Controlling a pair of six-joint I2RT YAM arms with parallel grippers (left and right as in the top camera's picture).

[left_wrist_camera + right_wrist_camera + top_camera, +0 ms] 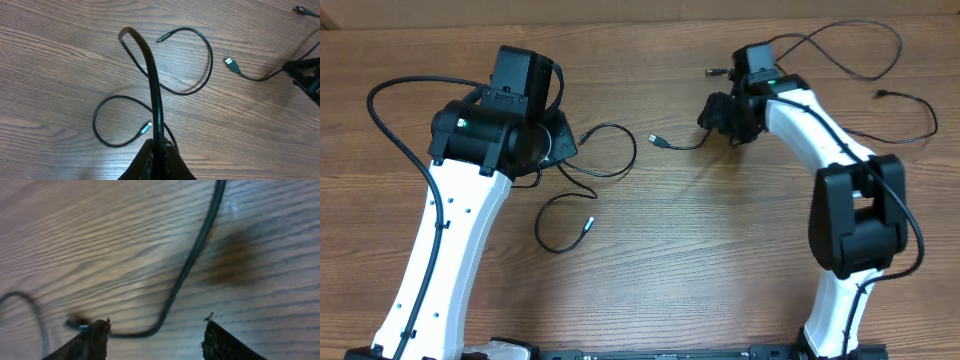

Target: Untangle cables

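One thin black cable (620,165) lies in loops right of my left gripper (560,142), with plug ends at the top and bottom. In the left wrist view my left gripper (159,150) is shut on this cable (152,75), which arches up in front of the jaws, and its two metal tips lie on the wood. The second cable (685,146) has a USB plug (656,140) and runs to my right gripper (720,118), then on in loops to the far right. In the right wrist view my right gripper (155,330) is open low over the table, with that cable (187,270) passing between the fingers.
The wooden table (720,260) carries only the cables. The second cable's far loops (880,55) lie behind the right arm, with a plug end (881,93) near the right edge. A thick black arm cable (390,110) arcs left of the left arm.
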